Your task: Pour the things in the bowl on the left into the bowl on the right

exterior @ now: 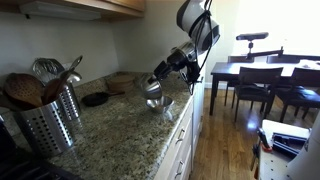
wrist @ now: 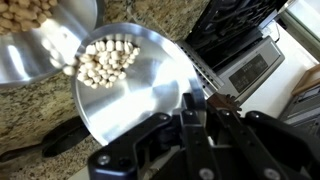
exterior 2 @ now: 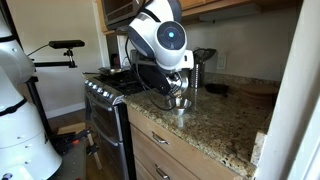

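In the wrist view the claw at the lower middle of the frame is clamped together on the near rim of a steel bowl. This bowl fills the centre and tips with its mouth toward the upper left. Its white pieces bunch at the far edge, falling into a second bowl holding more of them at upper left, above the speckled counter.

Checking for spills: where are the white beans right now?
Wrist view, upper left: one pile of white beans lies in the large steel bowl, beside the second steel bowl holding the rest.
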Robot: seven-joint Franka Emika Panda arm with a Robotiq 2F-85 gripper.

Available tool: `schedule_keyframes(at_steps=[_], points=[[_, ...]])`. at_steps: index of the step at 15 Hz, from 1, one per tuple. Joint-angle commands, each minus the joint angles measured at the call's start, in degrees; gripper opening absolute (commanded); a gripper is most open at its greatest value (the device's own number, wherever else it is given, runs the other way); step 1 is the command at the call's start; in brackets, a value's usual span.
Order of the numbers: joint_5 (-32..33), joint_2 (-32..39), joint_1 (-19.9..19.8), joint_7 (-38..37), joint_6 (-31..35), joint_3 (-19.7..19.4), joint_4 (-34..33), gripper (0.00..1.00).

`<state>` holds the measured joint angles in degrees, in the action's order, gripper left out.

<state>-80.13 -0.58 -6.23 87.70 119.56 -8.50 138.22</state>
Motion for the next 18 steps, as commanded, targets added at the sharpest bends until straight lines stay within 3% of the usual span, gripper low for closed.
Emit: schedule_keyframes(at_steps=[1, 18], points=[[-2.4, -0.3, -1.3, 3.0, -3.1, -0.5, 1.0, 0.08], [-4.9, 0.7, -2.5, 7.7, -7.7, -1.6, 2.2, 0.08]])
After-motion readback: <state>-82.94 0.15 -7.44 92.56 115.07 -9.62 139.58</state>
